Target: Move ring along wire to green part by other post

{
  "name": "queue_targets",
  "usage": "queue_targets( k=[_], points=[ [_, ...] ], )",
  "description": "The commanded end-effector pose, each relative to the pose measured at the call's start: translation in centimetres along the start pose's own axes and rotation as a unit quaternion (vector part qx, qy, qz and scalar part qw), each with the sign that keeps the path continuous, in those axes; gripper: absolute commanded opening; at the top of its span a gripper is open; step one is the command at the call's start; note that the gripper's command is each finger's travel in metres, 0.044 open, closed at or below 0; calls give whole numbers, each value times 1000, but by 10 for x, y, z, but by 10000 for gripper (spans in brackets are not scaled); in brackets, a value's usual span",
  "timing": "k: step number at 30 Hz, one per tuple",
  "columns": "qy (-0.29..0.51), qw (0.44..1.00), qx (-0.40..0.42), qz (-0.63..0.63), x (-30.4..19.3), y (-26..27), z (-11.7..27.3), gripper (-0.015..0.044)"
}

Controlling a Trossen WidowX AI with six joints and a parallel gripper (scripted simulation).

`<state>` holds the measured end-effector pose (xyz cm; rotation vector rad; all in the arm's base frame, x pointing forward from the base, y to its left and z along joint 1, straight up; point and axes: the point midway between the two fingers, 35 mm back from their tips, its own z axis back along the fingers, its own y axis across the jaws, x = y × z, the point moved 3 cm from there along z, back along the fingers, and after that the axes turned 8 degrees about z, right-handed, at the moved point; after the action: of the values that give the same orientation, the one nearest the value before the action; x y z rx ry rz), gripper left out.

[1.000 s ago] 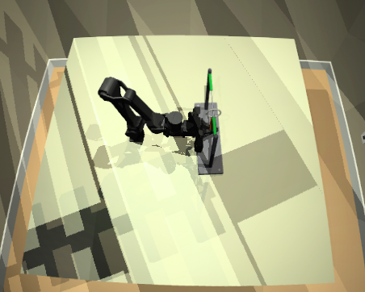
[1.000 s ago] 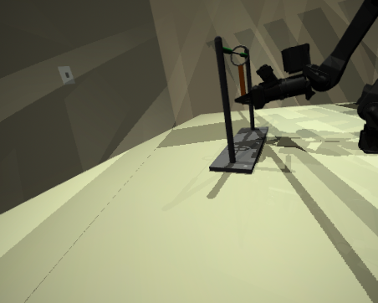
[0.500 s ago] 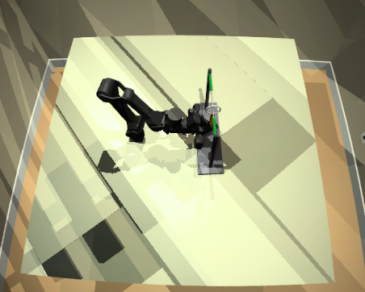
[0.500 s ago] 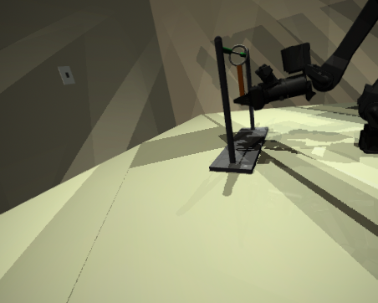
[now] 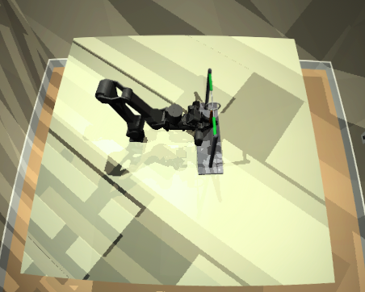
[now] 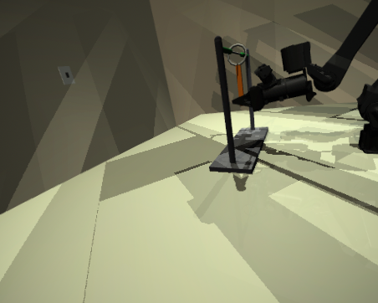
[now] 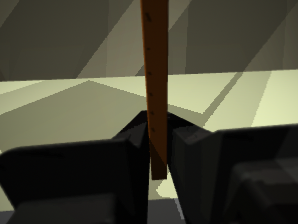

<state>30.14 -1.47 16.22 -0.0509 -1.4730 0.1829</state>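
Observation:
The ring (image 5: 219,106) (image 6: 230,61) is around the wire between its two green parts, at the thin grey part; the wire passes through it. Whether they touch, I cannot tell. The orange handle (image 5: 211,114) (image 6: 239,79) (image 7: 156,75) hangs down from the ring, nearly upright. My gripper (image 5: 209,124) (image 6: 239,100) (image 7: 152,116) is shut on the handle's lower end. One green part (image 5: 210,82) (image 6: 227,50) is by the post nearer the exterior camera. The other green part (image 5: 214,126) (image 6: 242,53) is by the far post, just right of my gripper in the top view.
The near post (image 5: 207,96) (image 6: 225,98) and the far post (image 5: 213,151) (image 6: 251,113) stand on a grey base (image 5: 204,168) (image 6: 243,164). The arm (image 5: 143,106) (image 6: 350,54) reaches in from the robot's side, with the wrist close beside the wire stand.

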Motion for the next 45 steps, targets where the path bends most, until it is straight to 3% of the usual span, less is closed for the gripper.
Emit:
queue_targets(
  k=[1,45],
  points=[
    [-6,1000,-1,-2,4,4,1,-150],
    [-5,1000,8,-4,11,47,-1,-150]
  ],
)
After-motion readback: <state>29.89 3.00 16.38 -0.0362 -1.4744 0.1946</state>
